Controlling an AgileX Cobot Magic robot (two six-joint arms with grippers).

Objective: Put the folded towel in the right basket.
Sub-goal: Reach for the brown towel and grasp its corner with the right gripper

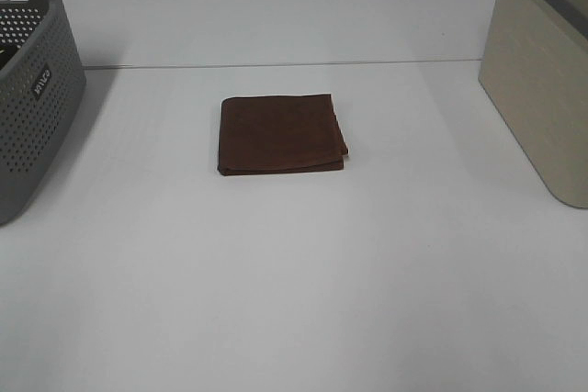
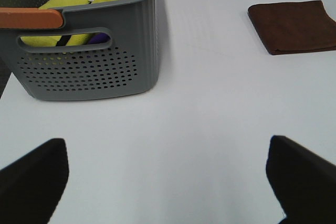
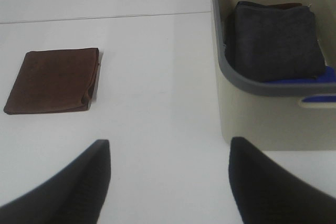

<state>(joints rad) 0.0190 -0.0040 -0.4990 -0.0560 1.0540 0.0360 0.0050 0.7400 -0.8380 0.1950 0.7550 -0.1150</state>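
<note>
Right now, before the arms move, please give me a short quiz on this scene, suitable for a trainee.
1. True or false: the brown towel lies flat on the table, outside the beige basket.
2. What lies on top inside the beige basket? A) a red cup B) a dark grey folded cloth C) a white plate
3. Fill in: the left gripper and the right gripper are both ___.
Key: 1 true; 2 B; 3 open.
</note>
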